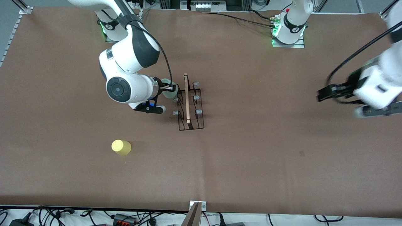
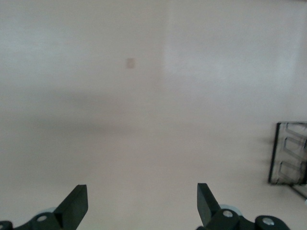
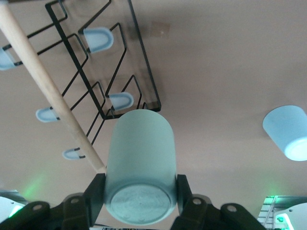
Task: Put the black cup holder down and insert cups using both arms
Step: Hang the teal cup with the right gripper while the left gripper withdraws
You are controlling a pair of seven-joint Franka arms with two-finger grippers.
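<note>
The black cup holder (image 1: 190, 103) stands on the brown table, its wooden rod (image 3: 48, 91) along the top and its grey-blue prongs (image 3: 98, 38) bare. My right gripper (image 1: 165, 90) is shut on the mint-green cup (image 3: 139, 153), holding it upside down right beside the holder's prongs on the right arm's side. The yellow cup (image 1: 121, 147) stands upside down, nearer the front camera. The light blue cup (image 3: 288, 132) shows only in the right wrist view. My left gripper (image 1: 321, 94) is open and empty above bare table toward the left arm's end, and the holder (image 2: 289, 153) sits at the edge of its view.
The arm bases (image 1: 288, 31) stand along the table's back edge. Cables and power adapters (image 1: 122, 218) lie past the front edge. A small dark mark (image 1: 301, 153) is on the table cover.
</note>
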